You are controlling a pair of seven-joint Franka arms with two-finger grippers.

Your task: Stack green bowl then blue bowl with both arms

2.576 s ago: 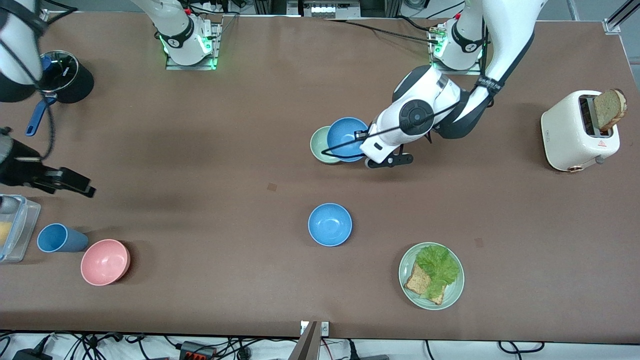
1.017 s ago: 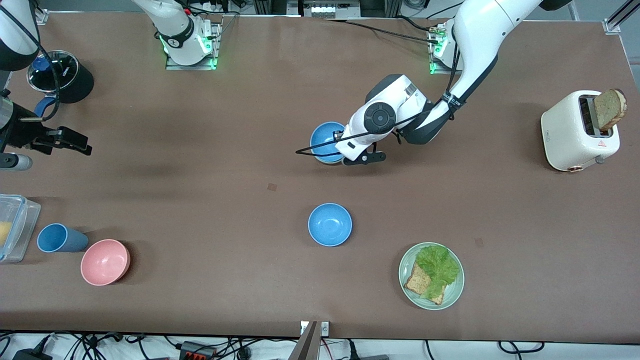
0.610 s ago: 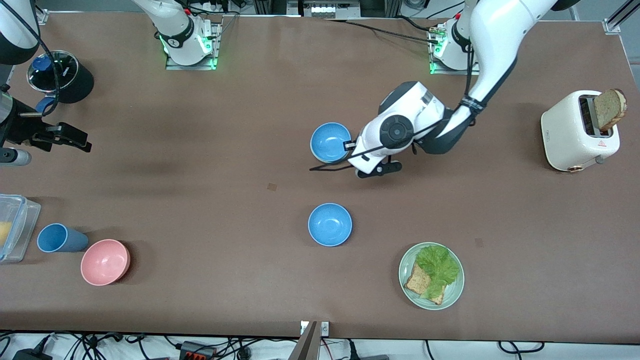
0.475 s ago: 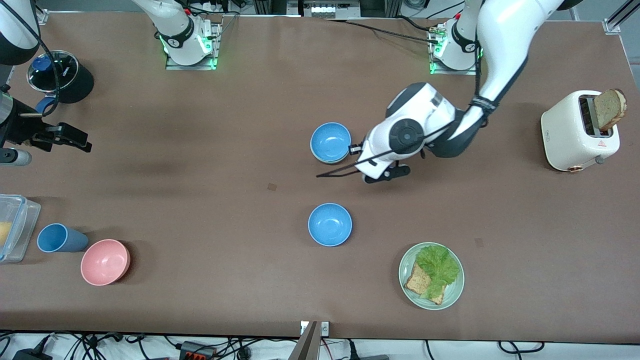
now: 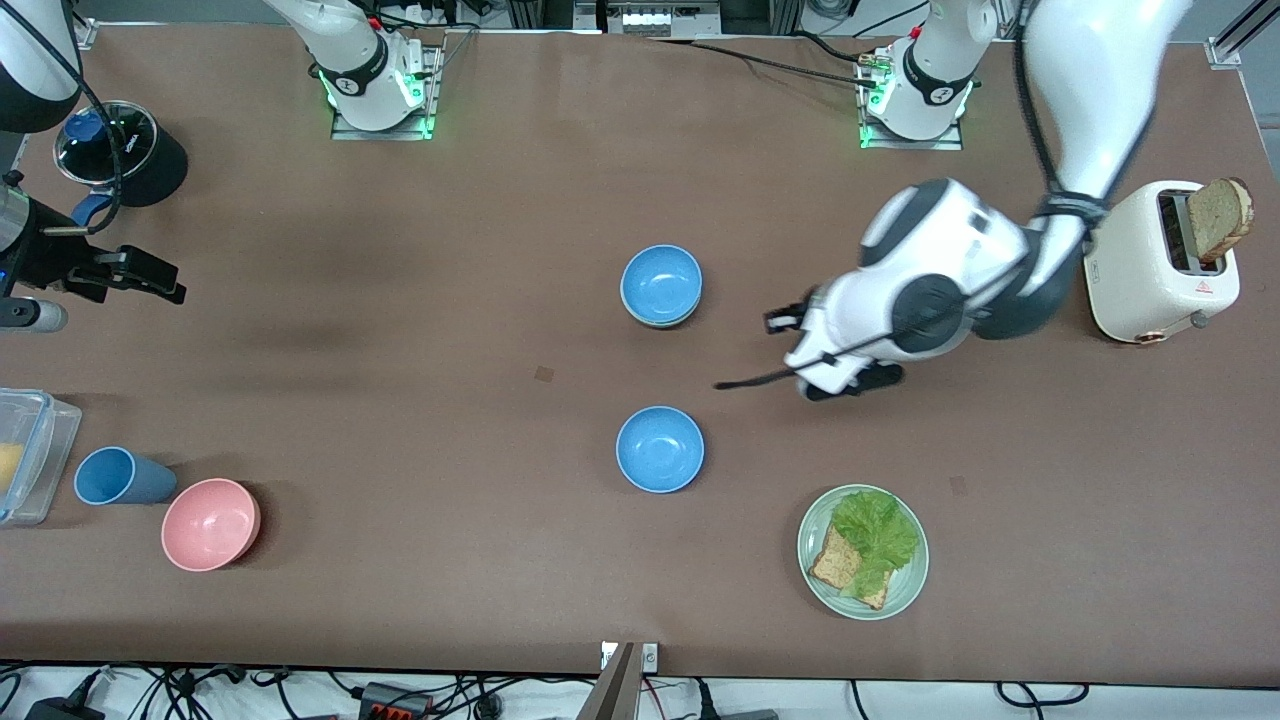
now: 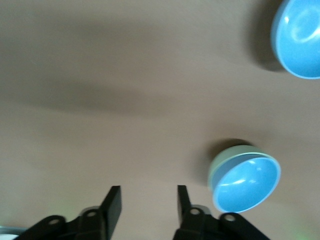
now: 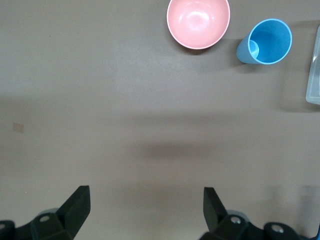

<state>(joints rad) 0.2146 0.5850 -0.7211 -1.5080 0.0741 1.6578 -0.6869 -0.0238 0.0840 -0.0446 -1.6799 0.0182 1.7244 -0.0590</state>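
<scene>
Left pincer [image 6: 145,205] part-open, apparently empty; right pincer [image 7: 145,207] wide, waiting.

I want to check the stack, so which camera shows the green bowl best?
The left wrist view: the green bowl shows its side wall under the blue bowl. The front view shows only a rim sliver; the right wrist view shows none.

Pale mint-green bowl [image 6: 222,162]: mostly hidden under nested sky-blue bowl [image 6: 247,182]; only outer wall shows in left wrist view; front view shows thin rim sliver only.
Second sky-blue bowl [image 6: 298,37]: cut off by edge of left wrist view.
Left gripper [image 6: 146,202]: fingertips only in wrist view, body cut off; in front view black fingers stick out past white wrist housing.
Right gripper [image 7: 145,202]: finger bases cut off in wrist view; front view partly cut off at edge.
Clear plastic container [image 5: 28,455]: cut off by front view edge; contents unclear.
Black round pot w/ glass lid [image 5: 130,150]: partly covered by right arm cable.
</scene>
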